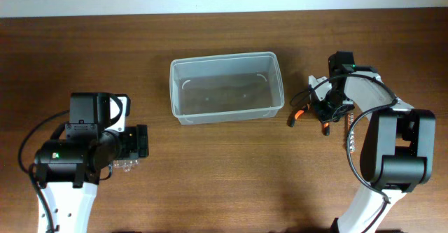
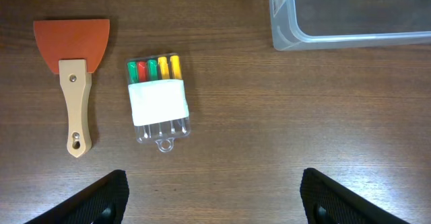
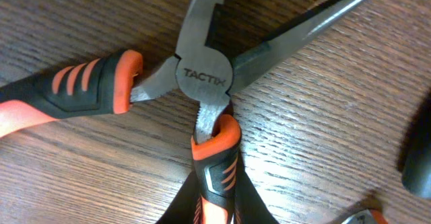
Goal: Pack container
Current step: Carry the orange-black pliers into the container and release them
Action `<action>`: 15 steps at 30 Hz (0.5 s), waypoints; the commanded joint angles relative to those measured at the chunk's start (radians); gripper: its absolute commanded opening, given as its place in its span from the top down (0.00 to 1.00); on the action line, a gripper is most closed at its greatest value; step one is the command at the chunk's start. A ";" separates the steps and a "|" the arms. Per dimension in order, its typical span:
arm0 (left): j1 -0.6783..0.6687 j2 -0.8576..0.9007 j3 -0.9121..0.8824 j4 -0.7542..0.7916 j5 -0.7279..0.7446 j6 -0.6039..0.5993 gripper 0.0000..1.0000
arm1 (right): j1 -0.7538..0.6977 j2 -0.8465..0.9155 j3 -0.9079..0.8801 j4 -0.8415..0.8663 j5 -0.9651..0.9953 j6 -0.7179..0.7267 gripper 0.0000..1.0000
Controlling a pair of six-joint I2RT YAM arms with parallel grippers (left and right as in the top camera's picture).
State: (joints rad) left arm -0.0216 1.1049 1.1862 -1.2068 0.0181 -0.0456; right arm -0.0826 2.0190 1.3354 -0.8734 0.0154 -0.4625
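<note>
The container point(image 1: 224, 59) is a clear plastic bin at the table's middle back, with nothing in it; one of its corners point(image 2: 286, 29) shows in the left wrist view. To its right lie long-nose pliers point(image 3: 204, 78) with orange and black handles point(image 1: 296, 115), spread wide on the wood. My right gripper point(image 1: 324, 111) is shut on one handle point(image 3: 215, 163), a finger pressed against each side. My left gripper point(image 2: 214, 197) hangs open over bare wood at the front left point(image 1: 142, 142), holding nothing.
An orange scraper with a wooden handle point(image 2: 73, 76) and a clear pack of coloured-handled tools point(image 2: 158, 99) lie side by side on the table ahead of the left gripper. A small object point(image 1: 350, 142) lies near the right arm's base.
</note>
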 commanded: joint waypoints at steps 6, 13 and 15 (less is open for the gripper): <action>-0.005 -0.005 -0.004 0.003 -0.008 0.009 0.17 | -0.003 0.051 -0.017 0.003 -0.008 0.039 0.96; -0.005 -0.005 -0.004 0.003 -0.008 0.009 0.16 | -0.003 0.043 0.019 -0.027 -0.007 0.061 0.96; -0.005 -0.005 -0.004 0.003 -0.008 0.009 0.16 | -0.003 0.028 0.055 -0.055 -0.007 0.061 0.96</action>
State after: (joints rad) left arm -0.0216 1.1049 1.1862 -1.2068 0.0181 -0.0456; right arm -0.0826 2.0266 1.3571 -0.9047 0.0143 -0.4191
